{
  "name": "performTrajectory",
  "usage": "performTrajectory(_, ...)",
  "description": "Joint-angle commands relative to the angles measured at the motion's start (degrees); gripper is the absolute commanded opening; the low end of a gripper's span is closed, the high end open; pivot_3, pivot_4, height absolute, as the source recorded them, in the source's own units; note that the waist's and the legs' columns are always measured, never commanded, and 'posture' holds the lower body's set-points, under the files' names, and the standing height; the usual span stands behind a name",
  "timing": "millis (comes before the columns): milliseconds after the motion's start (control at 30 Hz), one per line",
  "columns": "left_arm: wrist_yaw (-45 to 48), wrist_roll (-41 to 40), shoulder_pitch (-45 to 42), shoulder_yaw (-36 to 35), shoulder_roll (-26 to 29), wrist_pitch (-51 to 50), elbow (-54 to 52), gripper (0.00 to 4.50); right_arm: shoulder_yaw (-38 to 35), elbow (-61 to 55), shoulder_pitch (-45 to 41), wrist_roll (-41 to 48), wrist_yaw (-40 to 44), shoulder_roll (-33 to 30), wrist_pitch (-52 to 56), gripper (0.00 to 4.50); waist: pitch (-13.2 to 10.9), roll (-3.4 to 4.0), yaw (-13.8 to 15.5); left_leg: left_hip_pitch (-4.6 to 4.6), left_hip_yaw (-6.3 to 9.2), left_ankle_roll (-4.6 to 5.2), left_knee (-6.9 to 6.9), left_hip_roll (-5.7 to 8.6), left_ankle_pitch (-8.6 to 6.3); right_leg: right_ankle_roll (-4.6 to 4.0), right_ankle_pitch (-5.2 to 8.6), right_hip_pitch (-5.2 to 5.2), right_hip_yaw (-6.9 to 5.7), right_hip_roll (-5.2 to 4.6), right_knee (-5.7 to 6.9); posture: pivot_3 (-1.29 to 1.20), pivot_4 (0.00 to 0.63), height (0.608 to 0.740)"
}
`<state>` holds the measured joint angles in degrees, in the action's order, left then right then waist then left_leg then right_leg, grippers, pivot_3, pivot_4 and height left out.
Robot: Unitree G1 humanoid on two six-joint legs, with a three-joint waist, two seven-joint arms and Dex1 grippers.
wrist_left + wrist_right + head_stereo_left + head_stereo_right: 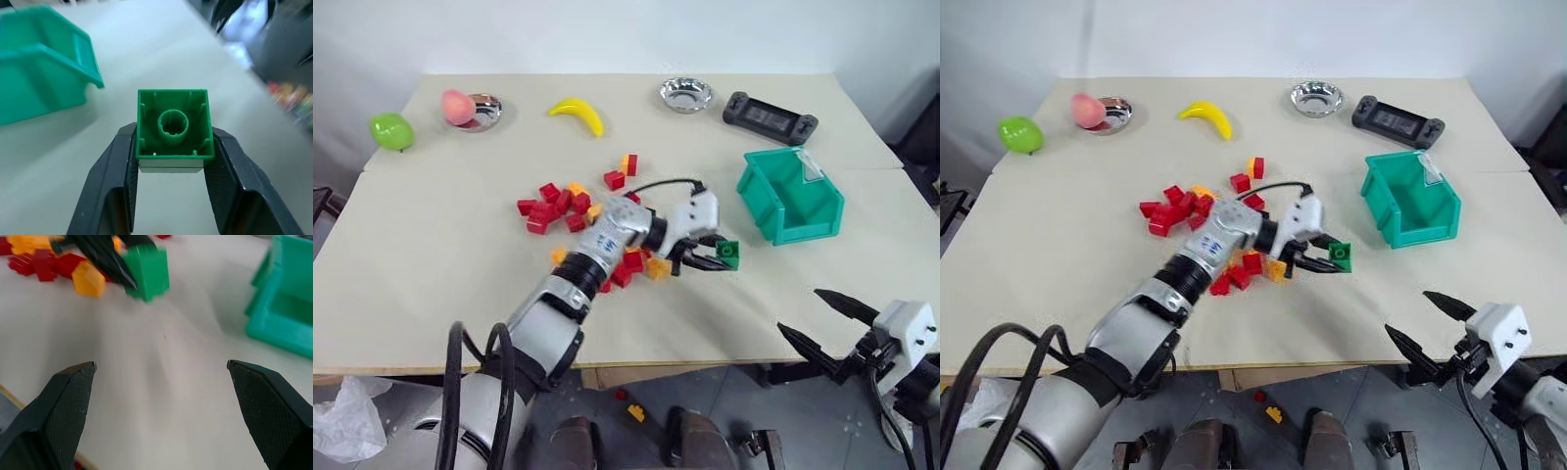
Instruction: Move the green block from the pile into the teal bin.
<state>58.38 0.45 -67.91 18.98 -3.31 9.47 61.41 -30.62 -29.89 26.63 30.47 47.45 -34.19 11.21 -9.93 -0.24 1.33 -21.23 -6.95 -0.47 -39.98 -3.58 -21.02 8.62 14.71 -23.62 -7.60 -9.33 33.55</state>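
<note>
Beige table [431, 294] beneath everything. Teal bin [790, 196] just beyond the left claw's tips, apart from them, open top up, sloped lip toward the pile. Pile [578, 220] of red and yellow bricks behind and under the left wrist, spread back along the forearm.

Left claw [710, 257] reaching level across the table toward the bin, tipped slightly down, two black fingers [117, 186] clamped on opposite sides of the green block [727, 254], about half spread. Block squarish, no clear long axis; hollow underside with its round tube turned back at the wrist camera, studs away toward the bin; lifted just above the tabletop, between pile and bin.

Right claw [813, 323] low at the table's near edge, fingers spread wide, holding nothing.

Right wrist camera: block from the side, pinched by the other claw's tips.
</note>
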Motion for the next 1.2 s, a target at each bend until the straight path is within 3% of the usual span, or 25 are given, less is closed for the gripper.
performTrajectory(33, -1.4, 0.4, -3.5, -2.4, -1.9, 3.5, 3.5, 3.15, -1.7, -4.9, 0.8, 1.0, -2.3, 0.7, -0.2, 4.5, 0.0, -0.01, 0.0, -0.02, 0.0, 0.01, -0.03, 0.0, 0.0, 0.0, 0.0, 0.0, 0.0, 0.0, 0.0, 0.0, 0.15, 0.74)
performTrajectory(167, 5.9, -2.9, -2.4, -6.0, -0.5, 5.0, 2.5, 4.38, -1.9, -5.5, 0.9, 1.3, -3.6, 0.3, 1.0, 4.5, 0.0, 0.01, 0.1, 0.01, 0.04, 0.03, -0.08, -0.01, -0.02, -0.04, 0.02, 0.01, 0.03, -0.01, 0.06, 0.0, 0.15, 0.74)
performTrajectory(333, 11.5, -8.0, 1.1, -13.3, 7.7, 7.3, -1.9, 4.44, -0.2, -3.8, -3.4, 3.0, -2.9, -4.0, 5.8, 4.5, 0.0, 0.03, -0.1, 0.0, 0.01, 0.05, -0.09, -0.02, -0.03, -0.06, 0.02, -0.06, 0.09, -0.01, 0.14, 0.0, 0.15, 0.74)
performTrajectory(533, 20.6, -15.1, 13.4, -18.8, 20.3, 3.7, -18.2, 4.44, 4.4, 4.9, -13.0, -2.1, -1.0, -11.8, 7.0, 4.5, 0.0, 0.05, -0.1, 0.02, 0.07, 0.04, -0.1, -0.04, -0.02, -0.11, 0.05, -0.07, 0.03, -0.01, 0.27, 0.0, 0.15, 0.74)
performTrajectory(633, 19.1, -17.6, 24.1, -21.1, 26.3, 0.1, -31.9, 4.44, 12.5, 13.9, -25.4, -6.0, 4.4, -16.2, 4.5, 4.5, 0.0, 0.09, -0.2, 0.05, 0.04, 0.06, -0.21, -0.04, -0.04, -0.09, 0.04, -0.02, 0.06, -0.01, 0.27, 0.0, 0.15, 0.74)
performTrajectory(867, 14.6, -22.3, 37.7, -21.8, 31.3, -11.1, -54.0, 4.44, 29.3, 35.6, -48.9, -17.2, 20.1, -20.6, -7.0, 4.5, 0.0, 0.08, 0.0, -0.05, 0.12, 0.09, -0.36, -0.02, -0.05, -0.04, 0.01, 0.03, 0.01, -0.05, 0.28, 0.0, 0.15, 0.74)
performTrajectory(1033, 11.5, -22.6, 42.5, -22.1, 33.0, -13.4, -59.8, 4.44, 40.2, 56.7, -66.4, -27.8, 27.5, -18.2, -16.9, 4.5, -0.1, 0.15, -1.5, 0.01, 0.0, 0.08, -0.29, -0.03, -0.04, -0.02, 0.01, 0.01, 0.05, -0.04, 0.27, 0.0, 0.15, 0.74)
performTrajectory(1200, 9.1, -23.1, 45.4, -21.7, 33.5, -14.9, -63.9, 4.44, 46.7, 75.6, -81.1, -35.7, 29.6, -13.2, -24.8, 4.5, -0.1, 0.16, -2.6, 0.02, 0.02, 0.02, -0.16, -0.04, -0.01, -0.03, 0.01, -0.03, 0.01, -0.04, 0.27, 0.0, 0.15, 0.74)
